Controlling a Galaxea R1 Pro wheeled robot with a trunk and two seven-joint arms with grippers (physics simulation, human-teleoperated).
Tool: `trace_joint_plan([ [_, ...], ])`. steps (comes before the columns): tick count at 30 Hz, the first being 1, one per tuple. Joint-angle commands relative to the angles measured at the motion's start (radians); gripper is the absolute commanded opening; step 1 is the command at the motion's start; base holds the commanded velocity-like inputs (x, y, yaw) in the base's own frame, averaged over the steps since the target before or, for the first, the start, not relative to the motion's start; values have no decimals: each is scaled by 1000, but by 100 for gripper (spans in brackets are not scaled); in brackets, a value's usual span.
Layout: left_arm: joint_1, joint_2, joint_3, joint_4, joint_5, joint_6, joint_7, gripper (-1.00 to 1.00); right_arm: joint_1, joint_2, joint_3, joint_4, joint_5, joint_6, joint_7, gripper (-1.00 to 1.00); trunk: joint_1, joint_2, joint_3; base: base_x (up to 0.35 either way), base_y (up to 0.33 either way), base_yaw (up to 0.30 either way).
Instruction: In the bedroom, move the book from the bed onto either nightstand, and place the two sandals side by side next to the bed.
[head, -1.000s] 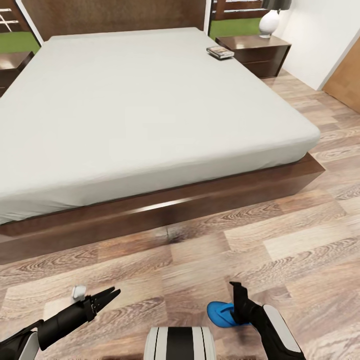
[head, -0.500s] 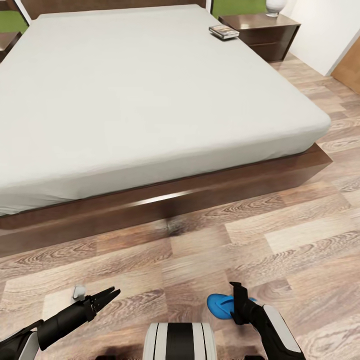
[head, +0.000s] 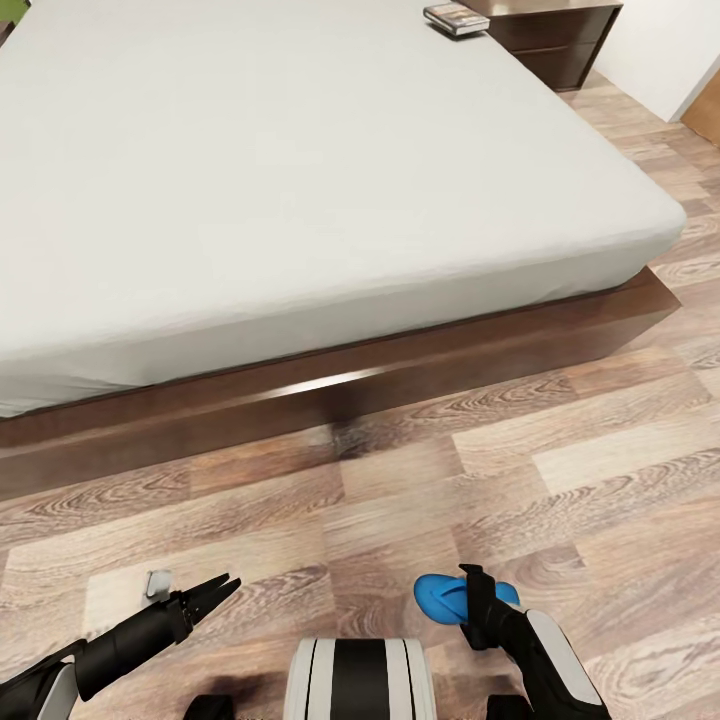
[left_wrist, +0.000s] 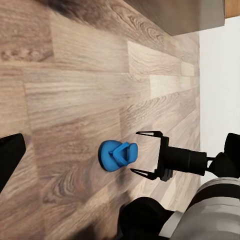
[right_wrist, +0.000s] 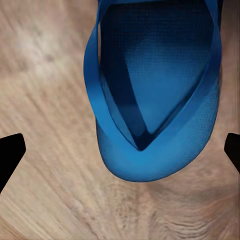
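Down low, close to the robot's white and black trunk (head: 360, 680): right end effector (head: 470, 600) over one blue sandal (head: 440, 598) on the wood floor (head: 560, 470). Fingers spread wide apart, nothing held. Sandal lying flat, straps up, its round end between the two black fingertips (right_wrist: 11, 152) but not touched by them. Same sandal seen from the side (left_wrist: 116, 155), just in front of the parted fingers.

On the other side, left end effector (head: 215, 590) low above the floor, tips spread wide apart, nothing between them. Just beside it, a small white-grey part of the arm's own wrist.

Farther on, bare floor planks, then the dark brown frame of the bed (head: 330, 390) running across, blocking the way ahead. Above the frame, the big pale mattress, plain and smooth.

Far off, at the back right corner of the mattress, the book (head: 456, 18), lying flat near the edge. Right behind it, the dark nightstand (head: 560, 40), close to the bed. A white wall (head: 665, 50) past that.
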Motion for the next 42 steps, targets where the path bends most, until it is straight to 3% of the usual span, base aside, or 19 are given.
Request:
trace_joint_plan([
  [1, 0, 0, 1, 0, 4, 9, -2, 100, 0, 1, -4, -1, -4, 5, -6, 100, 0, 0, -1, 0, 0, 0],
  [14, 0, 0, 1, 0, 4, 9, -2, 100, 0, 1, -4, -1, -3, 5, -6, 100, 0, 0, -1, 0, 0, 0],
  [17, 0, 0, 1, 0, 4, 9, -2, 100, 0, 1, -4, -1, -3, 5, -6, 100, 1, -1, -12, 0, 0, 0],
  [42, 0, 1, 3, 0, 5, 9, -2, 100, 0, 0, -4, -1, -3, 5, -6, 100, 1, -1, -12, 31, 0, 0],
])
